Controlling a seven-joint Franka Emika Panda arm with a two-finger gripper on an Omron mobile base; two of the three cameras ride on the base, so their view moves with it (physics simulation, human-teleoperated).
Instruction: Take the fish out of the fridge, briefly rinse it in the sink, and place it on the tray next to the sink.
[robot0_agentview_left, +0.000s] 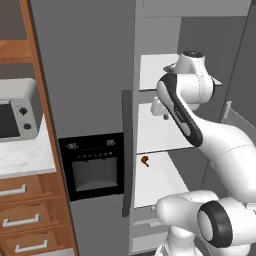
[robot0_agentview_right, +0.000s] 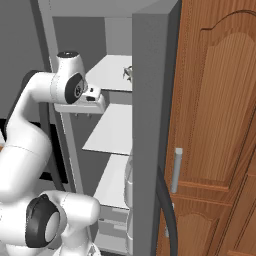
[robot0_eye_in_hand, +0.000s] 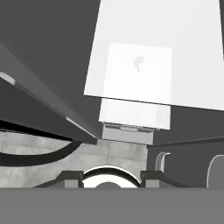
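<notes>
Flat, even rendered light, soft shadows; hand view perhaps slightly overexposed.

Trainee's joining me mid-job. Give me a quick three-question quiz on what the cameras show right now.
1. True or false: the fridge is open, with its white shelves on show.
2. In the left base view, where does the small brown-orange drumstick lie? A) on the top shelf; B) on the marble counter; C) on the lowest of the three white shelves.
3. Name the silver appliance on the marble counter, left of the fridge.

Key: 1 true. 2 C. 3 the toaster oven.
</notes>
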